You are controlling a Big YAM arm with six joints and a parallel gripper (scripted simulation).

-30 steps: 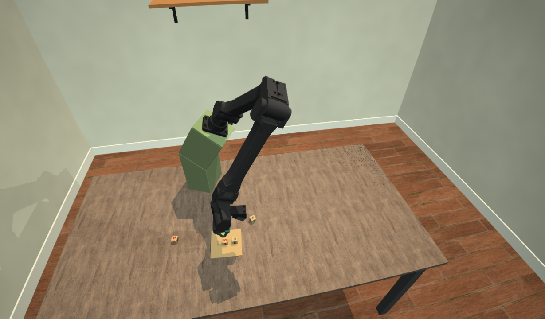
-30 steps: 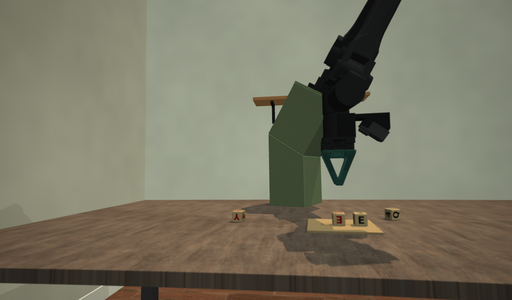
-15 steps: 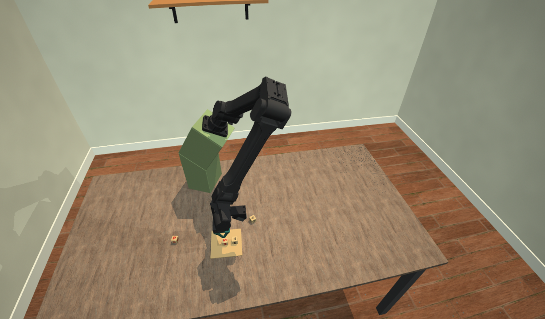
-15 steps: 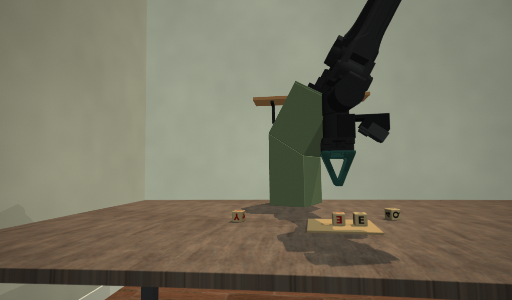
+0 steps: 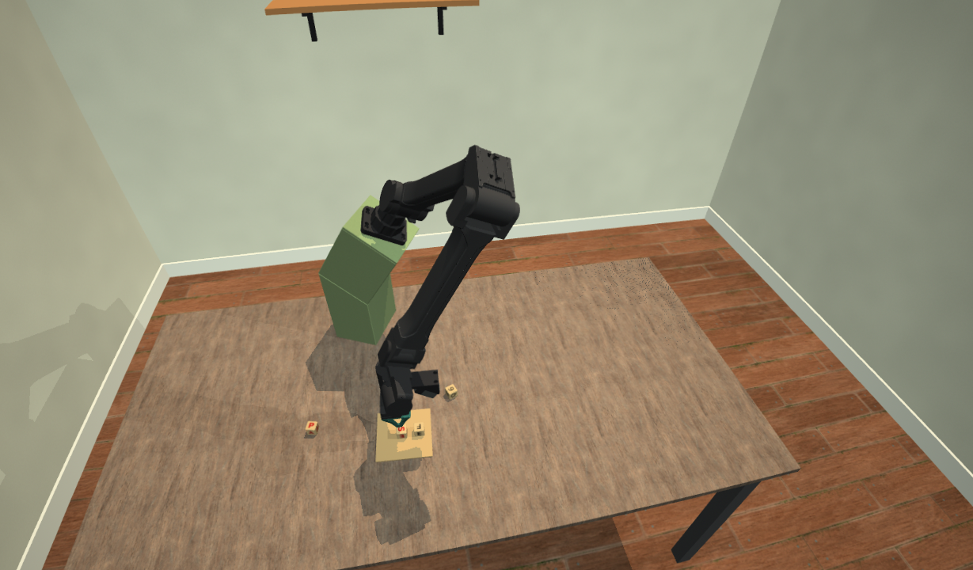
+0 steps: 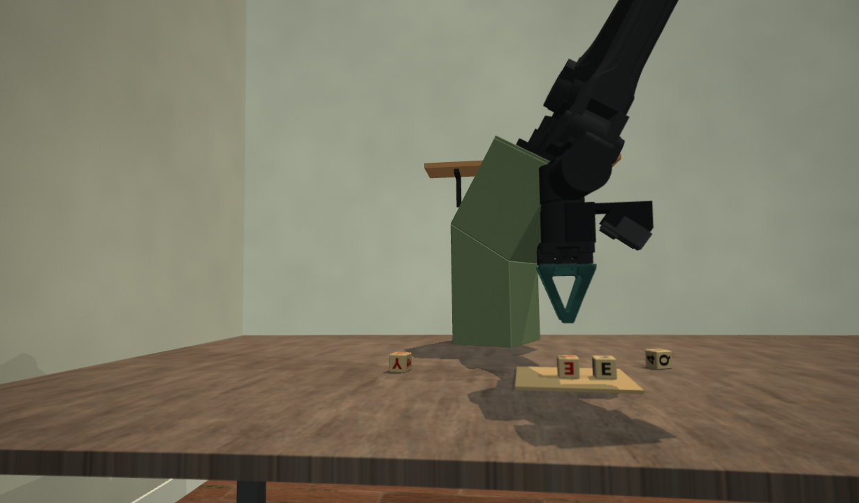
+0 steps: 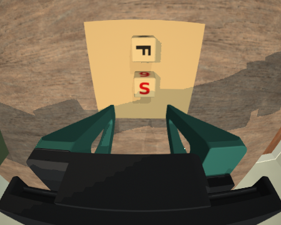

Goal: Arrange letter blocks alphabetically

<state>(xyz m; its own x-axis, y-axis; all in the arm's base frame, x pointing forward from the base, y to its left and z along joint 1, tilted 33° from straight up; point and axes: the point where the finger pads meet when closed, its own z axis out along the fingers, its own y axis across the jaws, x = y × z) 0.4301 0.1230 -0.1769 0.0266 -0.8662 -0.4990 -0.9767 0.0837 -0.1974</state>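
A tan mat (image 5: 403, 442) lies on the table. Two blocks stand on it side by side: one with a red S on top (image 7: 144, 86) and one with a black F on top (image 7: 145, 50). They also show in the exterior view, the S block (image 6: 567, 366) and the F block (image 6: 604, 367). A block with a red P on top (image 5: 310, 427) lies off the mat to the left in the top view. My gripper (image 6: 566, 318) is open and empty, hovering above the mat's edge just short of the S block.
The green pedestal (image 5: 358, 283) that carries the arm's base stands behind the mat. The P block also shows in the exterior view (image 6: 399, 361), and another block (image 6: 658, 358) lies right of the mat there.
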